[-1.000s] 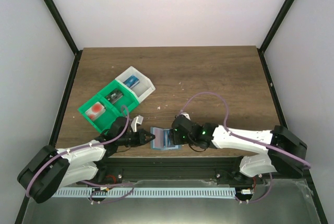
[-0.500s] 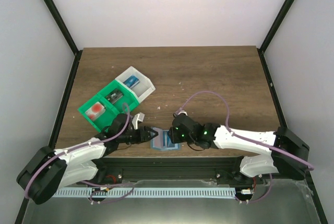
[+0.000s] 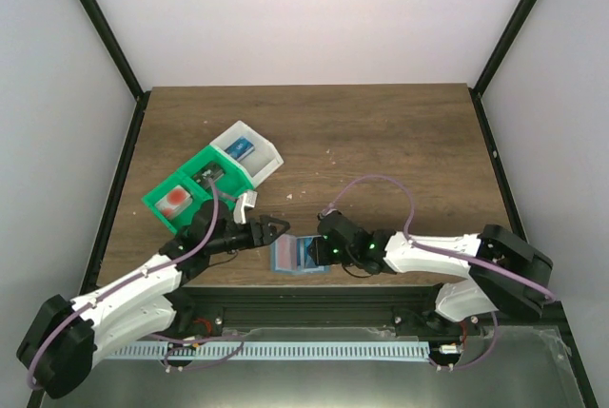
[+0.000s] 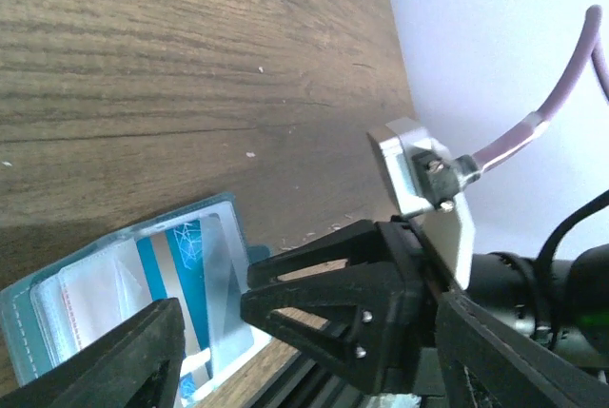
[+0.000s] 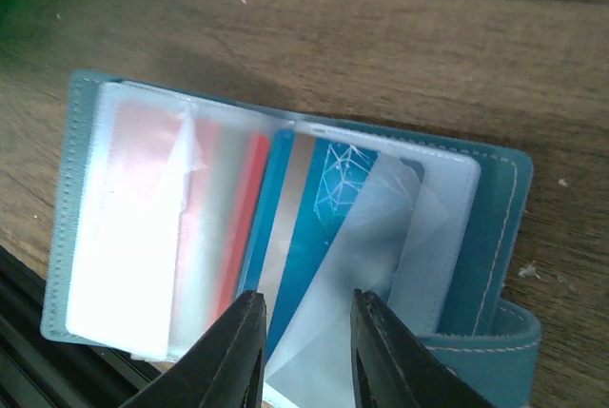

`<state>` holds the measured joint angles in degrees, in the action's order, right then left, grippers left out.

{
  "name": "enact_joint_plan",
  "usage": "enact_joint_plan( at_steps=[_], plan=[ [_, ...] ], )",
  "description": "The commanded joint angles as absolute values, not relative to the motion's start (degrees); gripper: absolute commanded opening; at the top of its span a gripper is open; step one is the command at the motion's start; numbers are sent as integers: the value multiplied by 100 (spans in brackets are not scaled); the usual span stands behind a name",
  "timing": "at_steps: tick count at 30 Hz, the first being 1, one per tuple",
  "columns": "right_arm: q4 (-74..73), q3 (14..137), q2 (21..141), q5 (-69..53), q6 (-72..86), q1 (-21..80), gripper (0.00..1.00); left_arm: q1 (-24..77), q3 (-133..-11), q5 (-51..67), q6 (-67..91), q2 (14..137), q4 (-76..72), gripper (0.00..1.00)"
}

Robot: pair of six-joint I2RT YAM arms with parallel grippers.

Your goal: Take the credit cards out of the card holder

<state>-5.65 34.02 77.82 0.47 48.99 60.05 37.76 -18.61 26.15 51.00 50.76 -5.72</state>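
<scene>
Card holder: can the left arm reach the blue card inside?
Probably, but tight: the card holder lies open with the open left gripper beside it, yet the right gripper straddles the blue card and a clear sleeve covers it.

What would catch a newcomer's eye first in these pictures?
The open card holder lies at the table's near edge, a blue card showing through its clear sleeves. The right claw is poised over those sleeves, the left claw close beside the holder. Farther left sits a green-and-white tray holding a red-spotted card.
</scene>
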Motion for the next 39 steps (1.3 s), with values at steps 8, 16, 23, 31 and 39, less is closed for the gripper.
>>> enact_joint_plan(
  at_steps=[8,16,23,31,39],
  plan=[
    [-96,3296,7797,-151,4856,5933,24,4124,-1600,3000,5611,6081,-2016,61],
    [19,3054,8077,52,5041,5931,23,4325,-1380,2852,5590,7040,-2760,61],
    [188,2763,8177,-61,5212,5927,22,4344,-1165,2846,5497,7718,-3355,57],
    [202,2638,8007,-35,5269,5932,21,4453,-1289,2819,5456,8252,-3788,50],
    [245,2610,7991,-99,5287,5927,20,4562,-1337,2799,5722,8021,-3788,45]
  ],
)
